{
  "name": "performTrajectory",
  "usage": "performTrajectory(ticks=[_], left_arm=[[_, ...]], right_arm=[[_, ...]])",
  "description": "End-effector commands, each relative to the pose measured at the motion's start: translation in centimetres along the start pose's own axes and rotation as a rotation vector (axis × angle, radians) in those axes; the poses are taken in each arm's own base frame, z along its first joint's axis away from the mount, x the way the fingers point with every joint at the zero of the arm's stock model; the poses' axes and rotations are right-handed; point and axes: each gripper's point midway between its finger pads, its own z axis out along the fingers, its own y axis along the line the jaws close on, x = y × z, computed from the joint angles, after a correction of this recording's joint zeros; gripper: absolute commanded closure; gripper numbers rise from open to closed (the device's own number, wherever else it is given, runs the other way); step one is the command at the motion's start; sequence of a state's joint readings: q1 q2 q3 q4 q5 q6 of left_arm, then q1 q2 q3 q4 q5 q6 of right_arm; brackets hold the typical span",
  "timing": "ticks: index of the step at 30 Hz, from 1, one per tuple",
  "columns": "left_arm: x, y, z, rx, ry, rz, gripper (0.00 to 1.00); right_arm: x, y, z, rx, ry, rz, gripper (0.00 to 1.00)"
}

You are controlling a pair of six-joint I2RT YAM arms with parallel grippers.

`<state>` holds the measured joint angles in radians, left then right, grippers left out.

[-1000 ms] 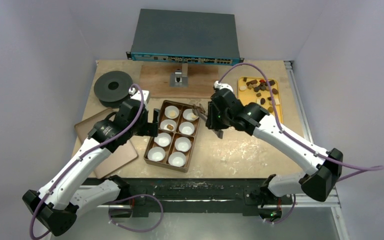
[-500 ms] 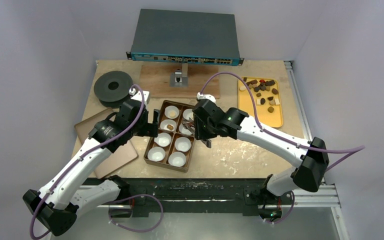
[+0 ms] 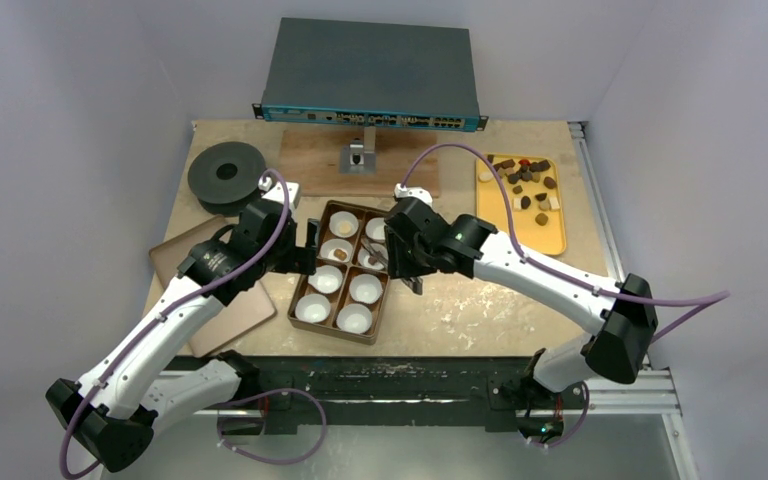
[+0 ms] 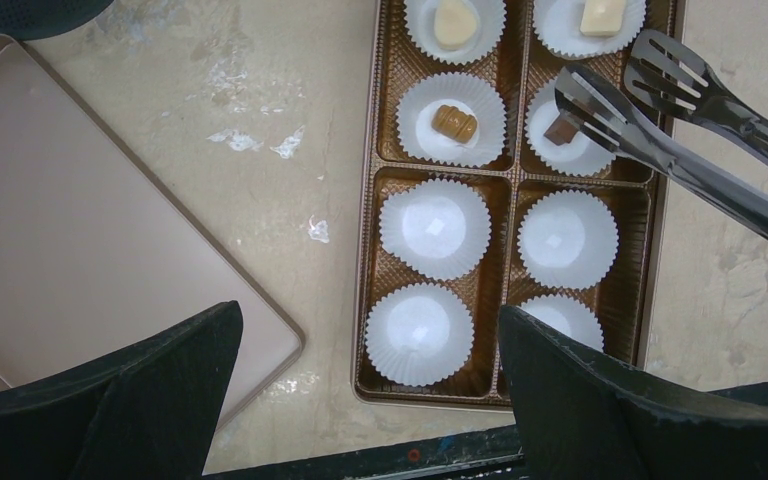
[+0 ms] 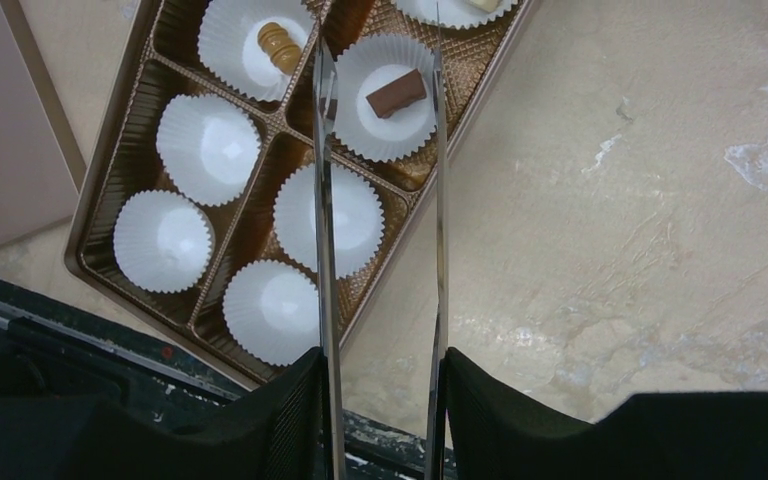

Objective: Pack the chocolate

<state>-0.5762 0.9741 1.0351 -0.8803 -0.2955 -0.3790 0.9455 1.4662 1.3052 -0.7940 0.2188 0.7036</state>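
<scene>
Tongs (image 5: 325,250) clamped in right gripper (image 5: 382,395), left gripper (image 4: 368,315) spread empty, brown chocolate (image 5: 396,93) clear from wrists, hidden overhead

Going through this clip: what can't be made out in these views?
Top external: right pincer and tongs partly cover the box's far right cups.
Left wrist: top edge crops the far-row chocolates; a finger hides part of the nearest right cup.
Top external: tray chocolates too small to sort by kind.

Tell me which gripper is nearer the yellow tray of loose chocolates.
Right. The right gripper, holding tongs over the box's right column, has the yellow tray off to its right; the left gripper sits at the box's left edge, farther off.
</scene>
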Motion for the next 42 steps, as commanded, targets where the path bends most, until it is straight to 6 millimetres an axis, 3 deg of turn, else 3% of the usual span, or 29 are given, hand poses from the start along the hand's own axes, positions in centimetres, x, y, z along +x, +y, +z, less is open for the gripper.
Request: performTrajectory(ticks=[1,3,7,13,16,22,29,37,42], left_arm=[[-0.8,0.1,0.0,-0.005,-0.036,-0.014,0.0],[-0.8,0.1,0.0,-0.005,-0.036,-0.014,0.0],[-0.8,0.1,-0.1,-0.003,-0.04,-0.014,0.0],[-0.8,0.0,-0.1,0.005,-0.041,-0.018,0.0],[-0.7,-0.2,-0.1,0.019,-0.037,-0.018,0.0],[-0.6,-0.5,-0.1,0.032,-0.036,-0.013,0.0],[-0.5,-0.7,-0.2,0.047,-0.035,-0.011,0.0],[-0.4,-0.7,-0.2,0.051,-0.034,-0.01,0.0],[-0.4,-0.7,-0.2,0.054,-0.032,-0.008,0.0]], right_arm=[[-3.1,1.1,-2.1,-0.023,-0.1,0.036,0.52],[-3.8,1.3,-2.9,-0.031,-0.121,0.037,0.51],[-5.7,-1.6,-4.1,0.044,-0.181,0.061,0.49],[-8.0,-9.3,-5.5,0.164,-0.255,0.178,0.49],[-8.2,-13.4,-5.7,0.244,-0.264,0.237,0.49],[-8.1,-18.7,-5.8,0.348,-0.281,0.317,0.49],[-8.2,-22.6,-4.9,0.417,-0.276,0.358,0.49],[-7.9,-26.4,-2.4,0.458,-0.24,0.408,0.5],[-7.4,-29.2,-2.9,0.523,-0.24,0.442,0.5]])
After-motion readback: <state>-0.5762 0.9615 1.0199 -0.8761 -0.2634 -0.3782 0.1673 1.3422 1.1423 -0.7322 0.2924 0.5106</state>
